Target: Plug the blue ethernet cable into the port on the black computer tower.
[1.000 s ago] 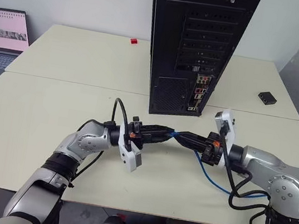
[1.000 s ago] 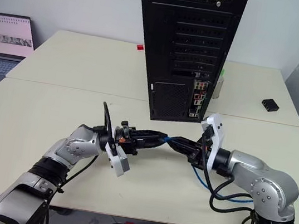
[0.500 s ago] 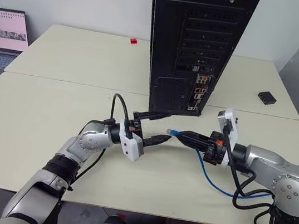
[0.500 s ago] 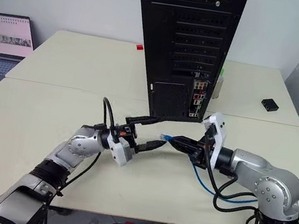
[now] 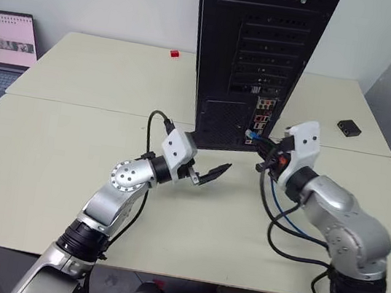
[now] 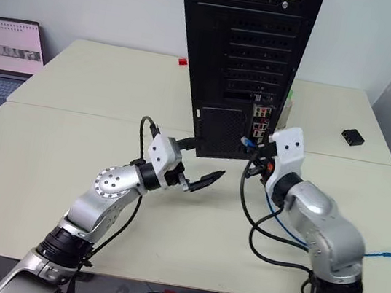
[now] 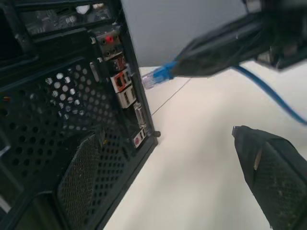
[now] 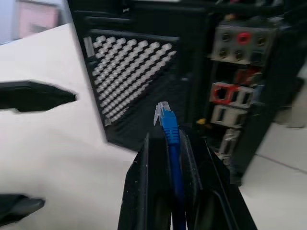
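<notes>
1. The black computer tower (image 5: 256, 60) is stood upright on the table (image 5: 70, 150), its rear panel faced toward the robot.
2. The blue ethernet cable (image 8: 169, 125) is clamped in the right claw (image 8: 169, 158), its plug held in the air just short of the connector strip.
3. The left claw (image 5: 206, 174) is spread apart and empty, beside the tower's base.
4. The alignment step is judged in hand; the port (image 7: 125, 98), probably the squarish socket, must be met squarely.
5. A bottle is seen behind the tower.
</notes>
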